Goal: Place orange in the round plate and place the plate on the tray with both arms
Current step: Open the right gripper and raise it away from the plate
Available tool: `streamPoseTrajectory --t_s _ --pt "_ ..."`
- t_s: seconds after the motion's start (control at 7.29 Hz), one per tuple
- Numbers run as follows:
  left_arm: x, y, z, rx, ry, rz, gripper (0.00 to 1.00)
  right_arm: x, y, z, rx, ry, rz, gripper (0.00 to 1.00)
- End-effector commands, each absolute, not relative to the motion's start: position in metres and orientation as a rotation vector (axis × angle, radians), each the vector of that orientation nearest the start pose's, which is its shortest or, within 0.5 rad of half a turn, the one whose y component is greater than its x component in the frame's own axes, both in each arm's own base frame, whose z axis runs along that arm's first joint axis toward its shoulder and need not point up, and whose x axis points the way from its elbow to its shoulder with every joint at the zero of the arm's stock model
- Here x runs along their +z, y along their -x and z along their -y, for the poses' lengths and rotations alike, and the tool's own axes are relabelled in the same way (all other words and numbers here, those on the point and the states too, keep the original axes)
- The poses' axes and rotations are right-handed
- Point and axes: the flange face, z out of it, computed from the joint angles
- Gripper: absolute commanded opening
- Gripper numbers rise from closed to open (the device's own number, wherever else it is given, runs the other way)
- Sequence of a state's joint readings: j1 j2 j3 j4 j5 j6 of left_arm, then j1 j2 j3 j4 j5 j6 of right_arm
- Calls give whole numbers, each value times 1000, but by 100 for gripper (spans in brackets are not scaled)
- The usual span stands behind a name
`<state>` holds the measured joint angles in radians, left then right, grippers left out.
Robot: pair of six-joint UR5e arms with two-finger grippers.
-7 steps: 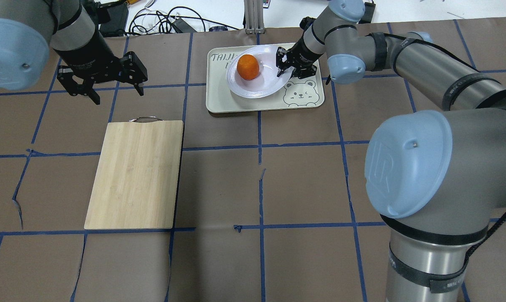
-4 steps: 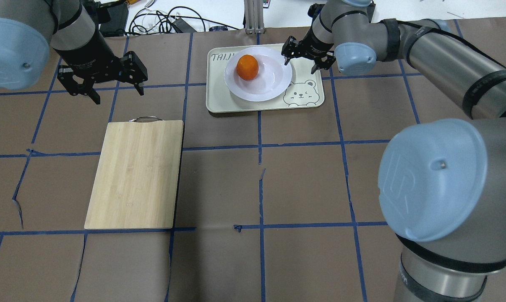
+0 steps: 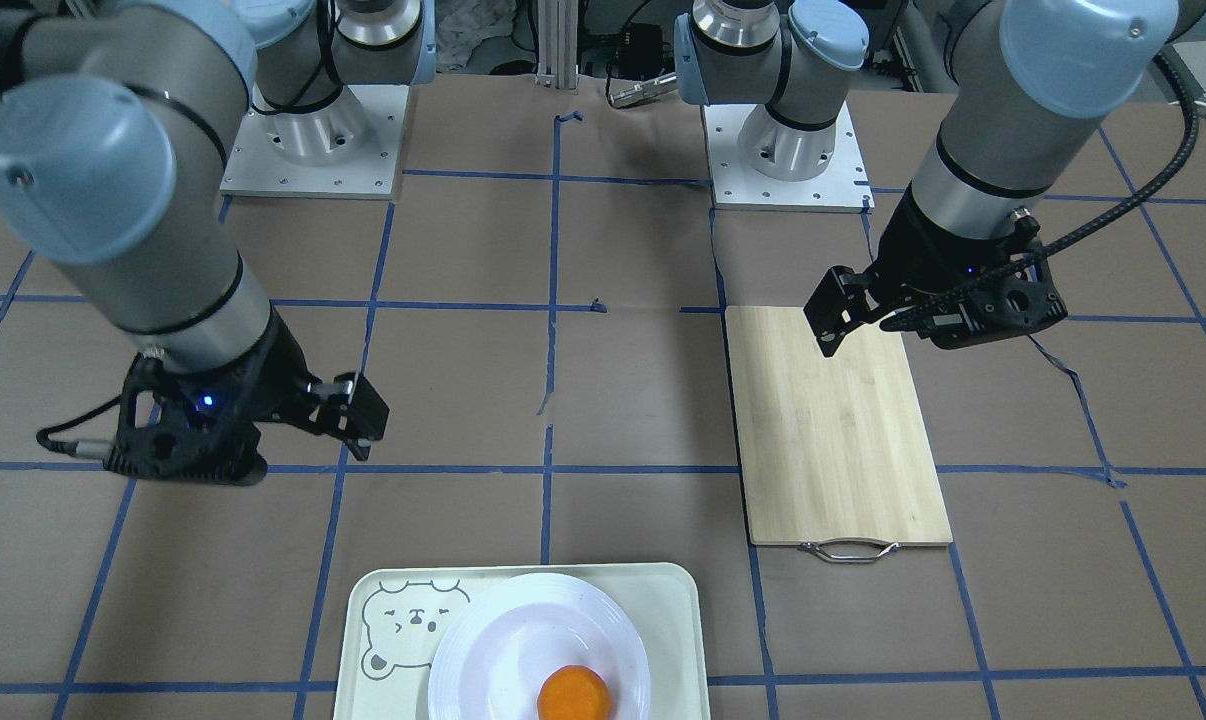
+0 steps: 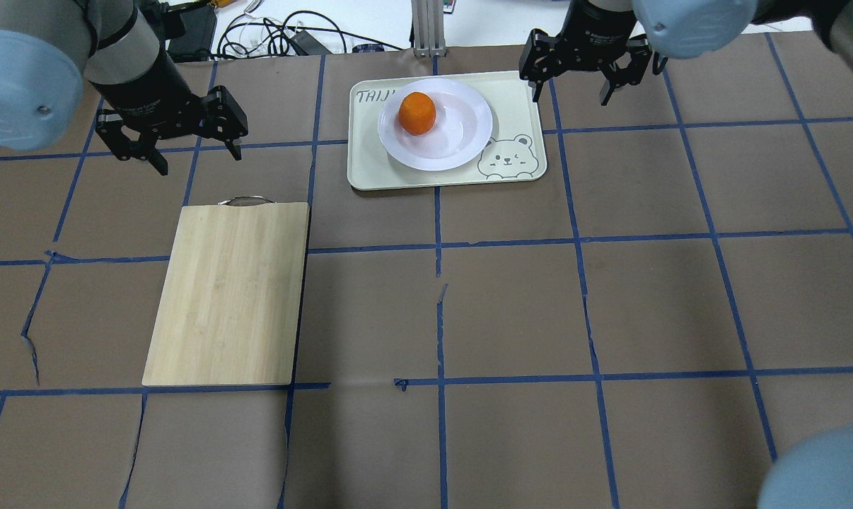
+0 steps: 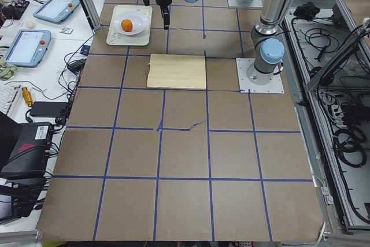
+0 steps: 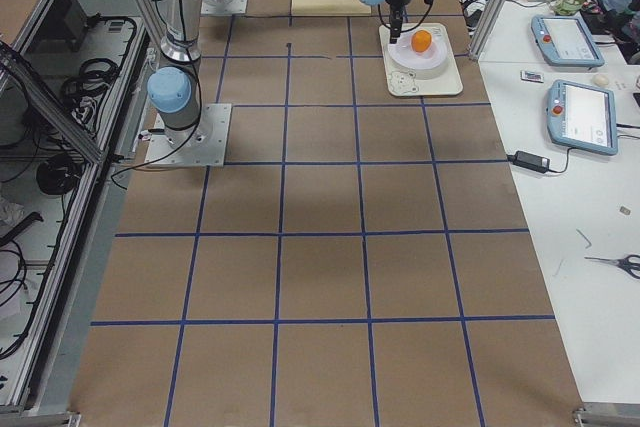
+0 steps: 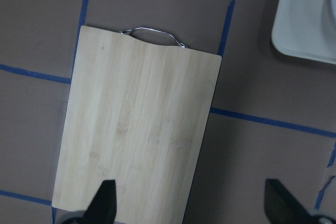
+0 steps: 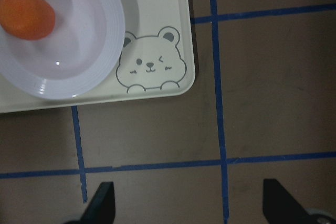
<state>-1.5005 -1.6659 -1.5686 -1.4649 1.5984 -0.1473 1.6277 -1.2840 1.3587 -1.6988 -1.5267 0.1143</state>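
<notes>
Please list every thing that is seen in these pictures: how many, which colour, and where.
orange: one, bright orange, in the round plate.
round plate: one, glossy white, on the tray.
tray: one, pale mint-white with grey bear face, far middle of the table.
cutting board: one, light wood, metal handle, on the table at the robot's left.
table: one, brown with blue tape grid.
left gripper: one, black, open, above the cutting board.
right gripper: one, black, open, empty, above the tray's near right corner.
</notes>
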Motion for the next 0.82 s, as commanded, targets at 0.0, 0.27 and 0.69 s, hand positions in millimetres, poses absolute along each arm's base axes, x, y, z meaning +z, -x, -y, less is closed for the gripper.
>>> streamPoseTrajectory --t_s 0.0,0.27,0.69 --pt "452 94 540 -25 337 -3099 100 490 -164 542 -103 37 -3111 100" --pt "459 95 539 -49 335 -3100 100 514 -160 521 -121 54 -3115 100" --pt "459 95 537 -54 335 -3103 100 517 -162 513 -92 85 -3115 100"
